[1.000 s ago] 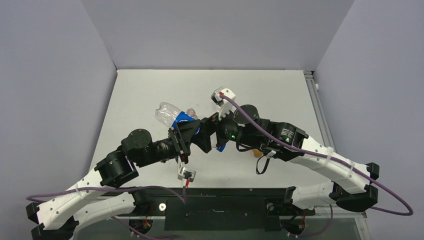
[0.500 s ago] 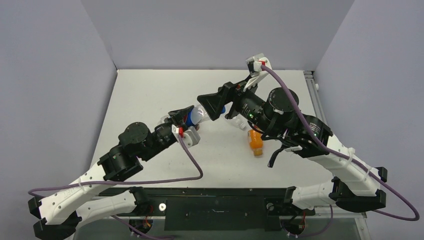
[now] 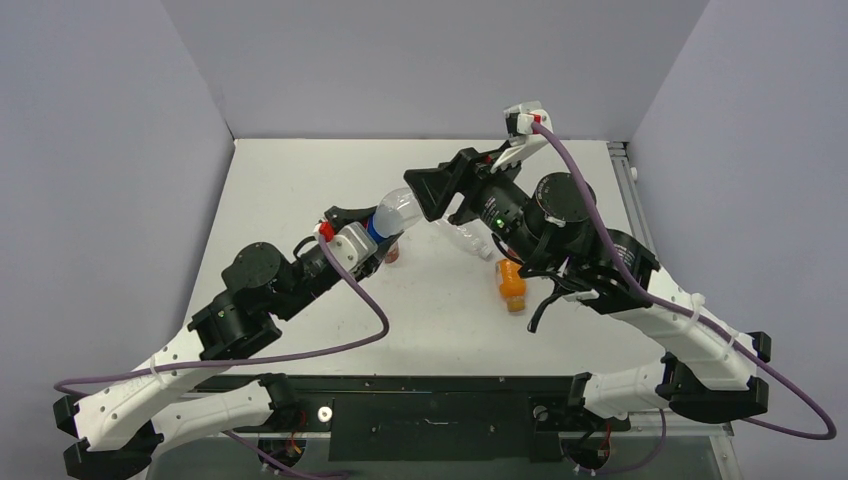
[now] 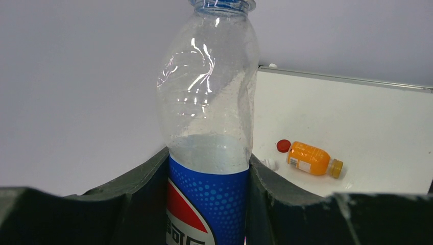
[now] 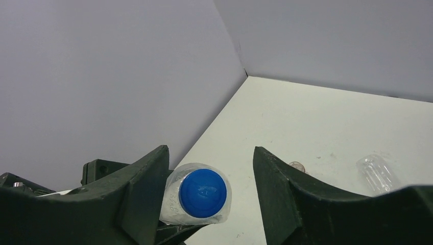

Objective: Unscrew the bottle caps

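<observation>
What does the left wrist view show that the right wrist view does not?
Only the left wrist view: the blue label where the left gripper is shut on the Pepsi bottle, and the orange bottle lying beside the red cap. Only the right wrist view: the blue cap from above, between the open fingers of the right gripper, and a clear bottle lying on the table. Both: the Pepsi bottle, the left gripper and the table.

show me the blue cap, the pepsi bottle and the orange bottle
blue cap (image 5: 202,190): right wrist view, centre of its top face
pepsi bottle (image 4: 207,204): left wrist view, on the blue label
orange bottle (image 4: 307,158): left wrist view, middle of its body as it lies on its side
</observation>
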Robot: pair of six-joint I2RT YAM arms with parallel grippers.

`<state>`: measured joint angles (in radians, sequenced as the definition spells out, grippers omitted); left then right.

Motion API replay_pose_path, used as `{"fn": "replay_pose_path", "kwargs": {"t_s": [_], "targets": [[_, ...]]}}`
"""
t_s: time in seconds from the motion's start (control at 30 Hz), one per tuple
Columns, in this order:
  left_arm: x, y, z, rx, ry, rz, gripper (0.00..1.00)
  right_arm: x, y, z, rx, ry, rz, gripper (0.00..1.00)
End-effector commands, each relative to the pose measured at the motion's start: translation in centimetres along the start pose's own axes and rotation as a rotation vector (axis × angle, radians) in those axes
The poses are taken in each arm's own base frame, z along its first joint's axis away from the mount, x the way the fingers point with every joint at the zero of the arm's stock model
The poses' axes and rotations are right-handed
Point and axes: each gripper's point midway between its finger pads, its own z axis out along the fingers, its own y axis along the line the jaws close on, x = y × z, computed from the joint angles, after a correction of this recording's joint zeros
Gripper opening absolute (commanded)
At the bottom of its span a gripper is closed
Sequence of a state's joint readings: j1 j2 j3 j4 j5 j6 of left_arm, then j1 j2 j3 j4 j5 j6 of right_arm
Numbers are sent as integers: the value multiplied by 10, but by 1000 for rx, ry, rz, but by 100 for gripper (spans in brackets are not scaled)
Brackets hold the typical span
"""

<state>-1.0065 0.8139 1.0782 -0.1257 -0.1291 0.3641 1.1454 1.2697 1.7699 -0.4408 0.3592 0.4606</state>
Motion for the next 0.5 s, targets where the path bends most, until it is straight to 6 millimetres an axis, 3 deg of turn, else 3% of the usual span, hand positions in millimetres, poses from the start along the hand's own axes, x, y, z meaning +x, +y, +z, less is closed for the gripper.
{"fn": "replay_pose_path", "kwargs": {"t_s": [0.0, 0.33, 0.47], "targets": [[-41, 20, -5, -77, -115, -71, 33, -15, 14, 5, -32, -45, 58, 55], [-45, 34, -2, -145, -115, -136, 33, -15, 29, 14, -83, -42, 115, 44], [-47, 36, -1, -144, -114, -148, 33, -17, 30, 15, -83, -53, 124, 35]]}}
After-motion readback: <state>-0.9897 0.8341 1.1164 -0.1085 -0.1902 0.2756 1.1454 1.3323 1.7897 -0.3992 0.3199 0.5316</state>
